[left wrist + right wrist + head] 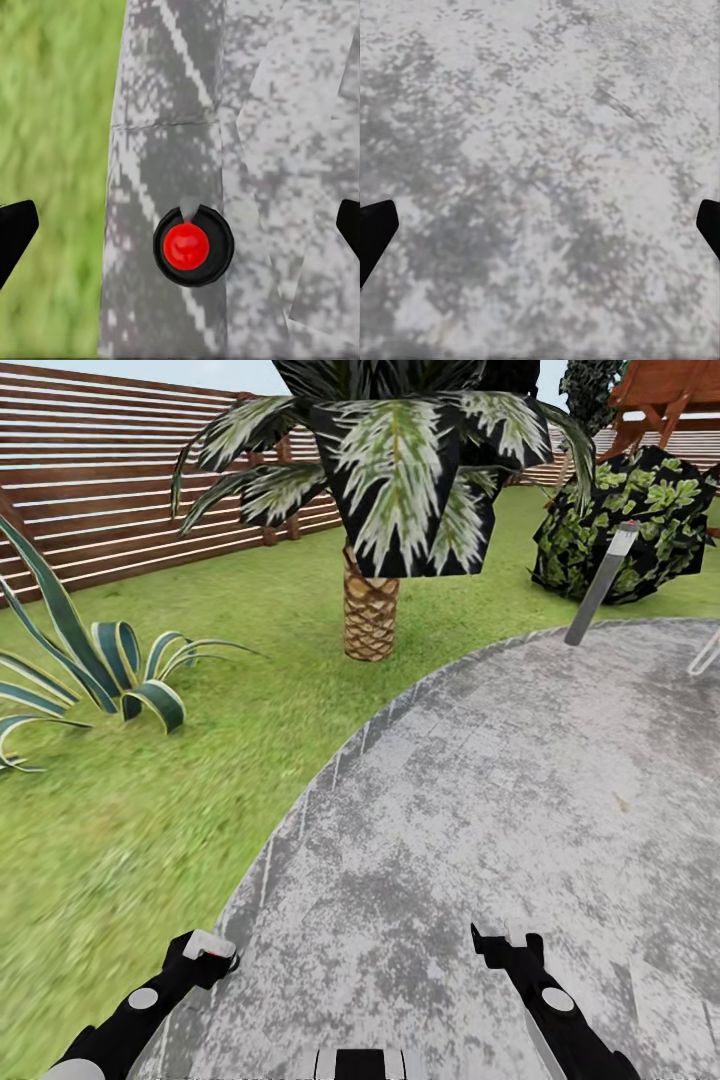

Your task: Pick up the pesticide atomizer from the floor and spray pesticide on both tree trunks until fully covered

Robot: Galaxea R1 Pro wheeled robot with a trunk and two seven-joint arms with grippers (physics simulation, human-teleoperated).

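I stand in the garden on a round grey stone paving (pixel 500 810) with green lawn (pixel 120 830) to its left. The tall pale-trunked trees are out of view. My left gripper (pixel 205 952) hangs low over the paving's left edge, open, with nothing between its fingers (pixel 15 229). Below it in the left wrist view lies a small round black thing with a red centre (pixel 192 246); I cannot tell what it is. My right gripper (pixel 505 945) is open over bare stone (pixel 540 150), its fingertips (pixel 375 232) wide apart.
A short palm with a scaly brown trunk (pixel 370 615) stands ahead at the paving's edge. A striped agave (pixel 110 670) grows at the left. The slatted wooden fence (pixel 100 490) runs behind. A leafy bush (pixel 640 520) and a leaning grey bar (pixel 600 585) are at the back right.
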